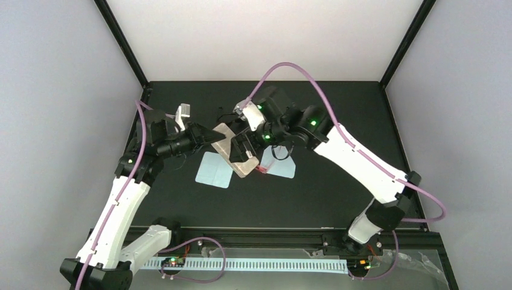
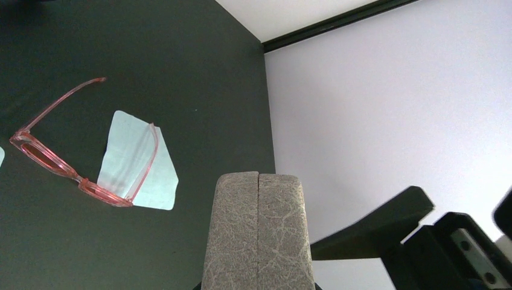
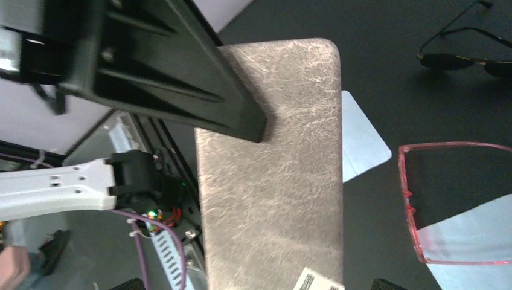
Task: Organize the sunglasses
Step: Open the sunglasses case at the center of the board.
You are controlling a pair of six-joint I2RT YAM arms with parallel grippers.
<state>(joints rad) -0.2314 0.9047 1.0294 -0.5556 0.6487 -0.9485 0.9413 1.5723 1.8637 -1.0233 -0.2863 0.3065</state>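
Ok, count: one pair of red-pink thick-framed sunglasses (image 2: 45, 156), one black dark-lensed pair (image 3: 450, 60), two pale blue cloths, a left one (image 1: 214, 169) and a right one (image 1: 282, 164), and one grey textured rectangular case (image 1: 226, 145). The red-pink pair sat on the black table mat (image 1: 302, 205) with its arms unfolded. In the left wrist view its front bar ran upper-left to lower-right and the arms pointed up-right. One arm lay across what looked like the right cloth. The case hung clear of the mat, just beside them. The left gripper (image 1: 208, 136) was clamped on the case's end. The right gripper (image 1: 246, 148) was at the case too, but its jaws were open around it, not clamped.
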